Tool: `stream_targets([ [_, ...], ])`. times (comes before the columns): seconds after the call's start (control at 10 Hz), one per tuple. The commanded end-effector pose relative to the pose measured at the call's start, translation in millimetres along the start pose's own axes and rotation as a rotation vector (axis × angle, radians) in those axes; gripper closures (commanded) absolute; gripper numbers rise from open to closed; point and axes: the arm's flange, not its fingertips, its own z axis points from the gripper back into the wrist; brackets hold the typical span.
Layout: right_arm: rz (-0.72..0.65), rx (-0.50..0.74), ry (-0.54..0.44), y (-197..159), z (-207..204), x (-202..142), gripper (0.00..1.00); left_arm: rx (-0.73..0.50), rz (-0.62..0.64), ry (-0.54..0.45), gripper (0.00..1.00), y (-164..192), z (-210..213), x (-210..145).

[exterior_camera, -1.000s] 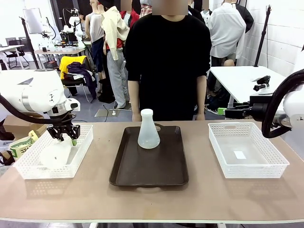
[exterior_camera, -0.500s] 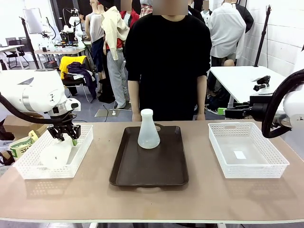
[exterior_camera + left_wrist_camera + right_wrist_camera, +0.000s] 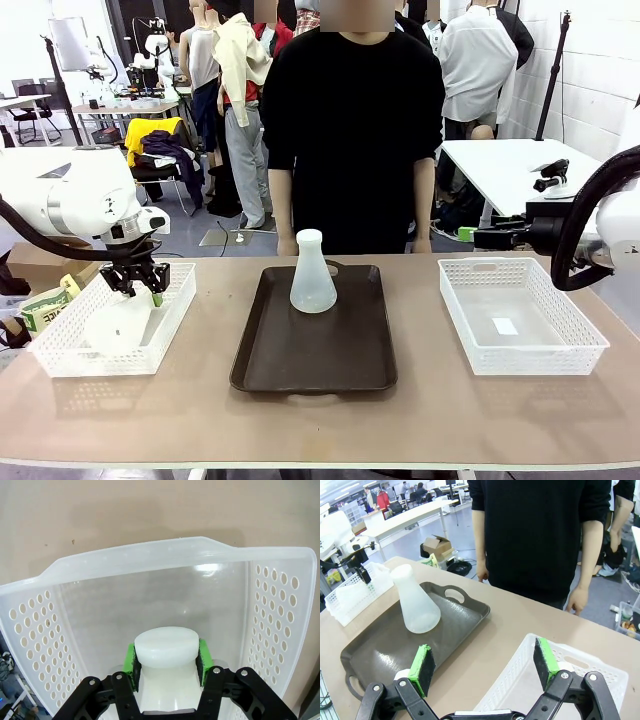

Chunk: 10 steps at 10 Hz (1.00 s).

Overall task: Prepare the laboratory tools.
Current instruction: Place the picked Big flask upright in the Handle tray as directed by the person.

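2 flasks were on the tabletop [image 3: 200, 420]. 1 flask [image 3: 312, 275] stood upright on the far half of the dark brown tray [image 3: 315, 350] in the middle, apart from both arms. The other flask [image 3: 118, 325] lay tilted inside the white basket on the left [image 3: 60, 355], its wide base toward the near side and its neck up at the left gripper [image 3: 140, 285].

In the left wrist view, the left gripper's jaws pinched that flask's neck [image 3: 166, 652], with a green pad [image 3: 130, 661] pressed against each side just below the rim, over the basket's floor [image 3: 150, 600].

The right gripper [image 3: 485, 662] hung above the far edge of the white basket on the right [image 3: 520, 345], its jaws spread wide with nothing between them. A person in a black top [image 3: 352, 120] stood at the far side, hands down by the tabletop's edge.
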Motion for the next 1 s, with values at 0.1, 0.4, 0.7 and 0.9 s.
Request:
stream_targets([
  [0.1,-0.01,0.002,0.009,0.9,0.2,-1.0,0.0,0.001,-0.008,-0.007,1.0,0.2,-0.2,0.7],
  [0.4,-0.01,0.002,0.009,0.9,0.2,-1.0,0.0,0.001,-0.008,-0.007,1.0,0.2,-0.2,0.7],
  [0.7,-0.01,0.002,0.009,0.9,0.2,-1.0,0.0,0.001,-0.008,-0.007,1.0,0.2,-0.2,0.7],
  [0.9,-0.01,0.002,0.009,0.9,0.2,-1.0,0.0,0.001,-0.008,-0.007,1.0,0.2,-0.2,0.7],
])
